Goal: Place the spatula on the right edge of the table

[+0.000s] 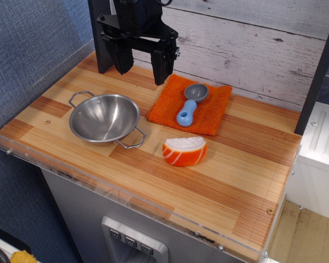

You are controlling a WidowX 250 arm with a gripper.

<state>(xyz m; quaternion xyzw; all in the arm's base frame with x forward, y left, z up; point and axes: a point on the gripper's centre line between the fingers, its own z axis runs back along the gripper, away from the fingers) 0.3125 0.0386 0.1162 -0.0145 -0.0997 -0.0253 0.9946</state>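
Observation:
The spatula [189, 104] has a light-blue handle and a round grey head. It lies on the orange cloth [208, 109] at the back middle of the wooden table [219, 181]. My black gripper [142, 70] hangs open and empty above the back of the table, to the left of the spatula and apart from it. Its two fingers point down with a wide gap between them.
A metal bowl [104, 117] with two wire handles stands on the left. An orange-and-white salmon sushi toy [184, 150] lies in front of the cloth. A clear acrylic border [126, 203] runs along the table's front and left. A white plank wall is behind.

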